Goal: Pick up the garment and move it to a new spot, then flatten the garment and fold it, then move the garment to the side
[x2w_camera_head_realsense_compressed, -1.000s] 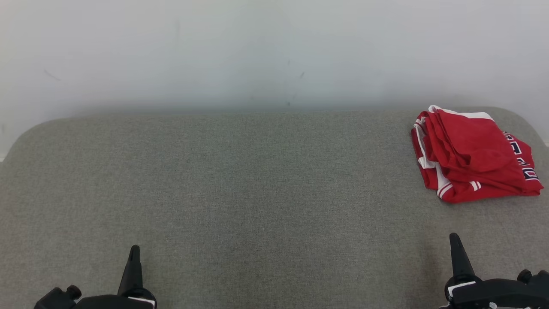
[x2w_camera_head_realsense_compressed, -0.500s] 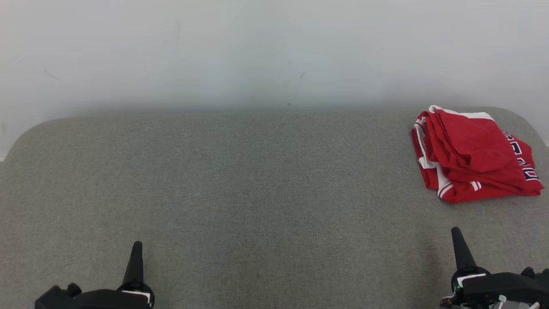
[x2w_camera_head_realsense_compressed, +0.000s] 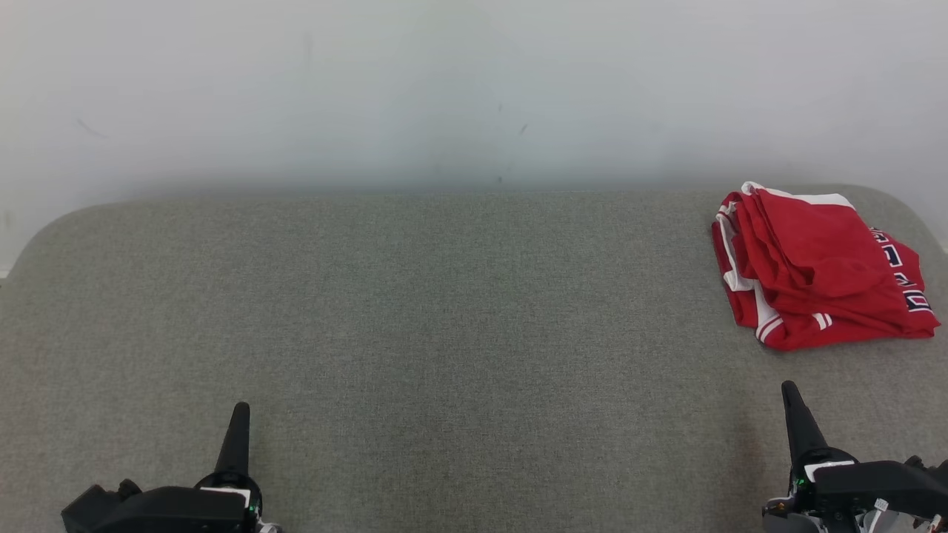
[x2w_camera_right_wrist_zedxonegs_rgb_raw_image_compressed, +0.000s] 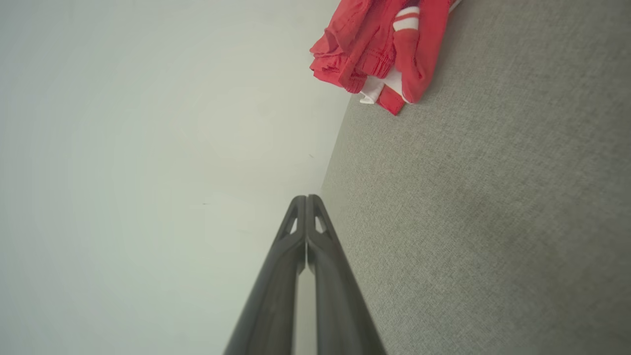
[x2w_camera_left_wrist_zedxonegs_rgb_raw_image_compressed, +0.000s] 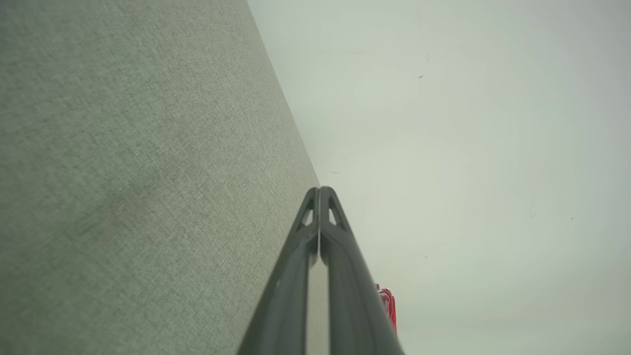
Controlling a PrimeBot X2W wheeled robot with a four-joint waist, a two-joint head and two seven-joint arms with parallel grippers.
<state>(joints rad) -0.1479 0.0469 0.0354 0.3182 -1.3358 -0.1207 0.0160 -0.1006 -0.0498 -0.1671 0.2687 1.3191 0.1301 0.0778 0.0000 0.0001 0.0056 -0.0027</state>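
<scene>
A: Where is the garment being shown?

B: It is being shown as a red folded bundle at two o'clock on the grey fabric surface, near the far right corner.

A: How are the jaws being set?

B: On the left gripper at seven o'clock and the right gripper at five o'clock, they are being pressed together on nothing, well apart from the garment.

A: What is being left?

B: Folding and side placement are being judged done; little is being left.

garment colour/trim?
Red garment with white stripe trim and dark lettering along one edge; clearest in the head view.
</scene>
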